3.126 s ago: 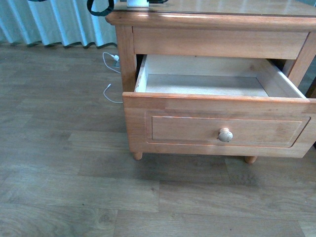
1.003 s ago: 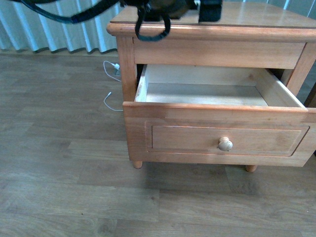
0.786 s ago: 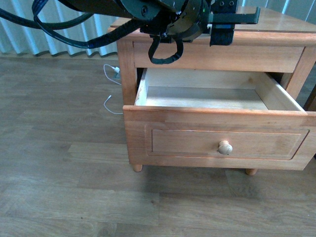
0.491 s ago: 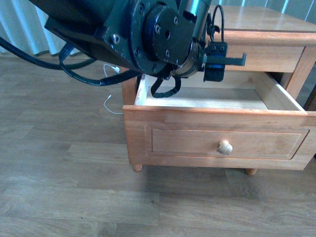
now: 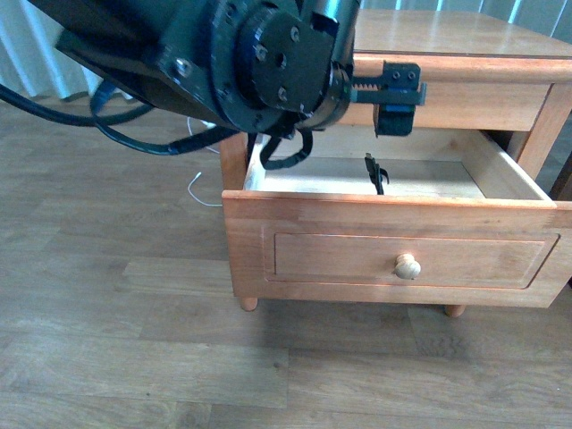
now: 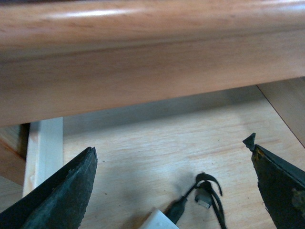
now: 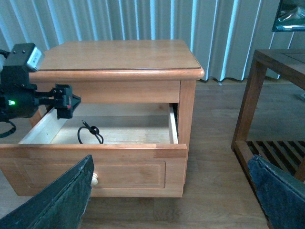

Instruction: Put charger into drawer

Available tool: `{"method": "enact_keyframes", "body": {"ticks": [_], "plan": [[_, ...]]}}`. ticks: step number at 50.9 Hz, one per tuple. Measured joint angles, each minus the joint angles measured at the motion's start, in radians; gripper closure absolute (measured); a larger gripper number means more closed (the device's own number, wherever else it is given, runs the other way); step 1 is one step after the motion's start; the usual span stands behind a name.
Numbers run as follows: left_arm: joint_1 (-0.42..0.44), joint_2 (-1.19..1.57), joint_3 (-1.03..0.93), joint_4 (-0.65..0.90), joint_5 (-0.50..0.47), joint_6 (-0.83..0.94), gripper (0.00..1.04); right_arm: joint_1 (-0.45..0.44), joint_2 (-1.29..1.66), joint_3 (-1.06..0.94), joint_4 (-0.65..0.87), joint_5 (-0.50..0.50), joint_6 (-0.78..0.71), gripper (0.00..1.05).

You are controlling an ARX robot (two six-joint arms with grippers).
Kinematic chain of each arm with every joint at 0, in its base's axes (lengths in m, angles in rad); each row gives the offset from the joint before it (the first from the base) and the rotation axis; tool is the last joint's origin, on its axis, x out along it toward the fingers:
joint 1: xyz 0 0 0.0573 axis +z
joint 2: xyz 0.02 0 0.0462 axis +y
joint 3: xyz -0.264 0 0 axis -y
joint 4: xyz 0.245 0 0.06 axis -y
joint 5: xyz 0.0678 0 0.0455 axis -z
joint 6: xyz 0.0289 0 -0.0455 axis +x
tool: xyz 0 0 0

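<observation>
The drawer (image 5: 393, 255) of the honey-coloured nightstand stands pulled out, with its round knob (image 5: 407, 265) facing me. The charger lies on its pale floor: the black cable loop (image 5: 375, 174) shows in the front view and in the right wrist view (image 7: 90, 134). In the left wrist view the white plug block (image 6: 156, 221) and the cable (image 6: 209, 191) lie just below my left gripper (image 6: 170, 145). The left gripper (image 5: 395, 116) is open and empty, above the drawer's opening. My right gripper (image 7: 171, 160) is open and empty, well back from the nightstand.
A thin white cable (image 5: 191, 188) lies on the wooden floor left of the nightstand. A dark wooden table (image 7: 267, 95) stands to the nightstand's right. Curtains (image 7: 143, 19) hang behind. My left arm (image 5: 223, 63) fills the upper left of the front view.
My left arm has come down from the nightstand top to the drawer's opening. The drawer was empty before; the charger's black cable now lies inside it, out of the gripper.
</observation>
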Motion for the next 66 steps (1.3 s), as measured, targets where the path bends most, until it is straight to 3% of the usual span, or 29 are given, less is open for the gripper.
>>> {"method": "enact_keyframes", "body": {"ticks": [11, 33, 47, 61, 66], "plan": [[0.056, -0.189, -0.127, 0.042, -0.023, 0.019, 0.06, 0.0, 0.0, 0.0, 0.0, 0.0, 0.0, 0.08], [0.231, -0.826, -0.587, 0.03, -0.021, 0.093, 0.06, 0.0, 0.0, 0.0, 0.0, 0.0, 0.0, 0.08], [0.356, -1.256, -0.854, -0.143, 0.013, 0.082, 0.06, 0.0, 0.0, 0.0, 0.0, 0.0, 0.0, 0.08], [0.539, -1.656, -1.025, -0.392, 0.122, 0.049, 0.06, 0.0, 0.0, 0.0, 0.0, 0.0, 0.0, 0.08], [0.576, -1.724, -1.069, -0.414, 0.113, 0.042, 0.06, 0.0, 0.0, 0.0, 0.0, 0.0, 0.0, 0.08]]}}
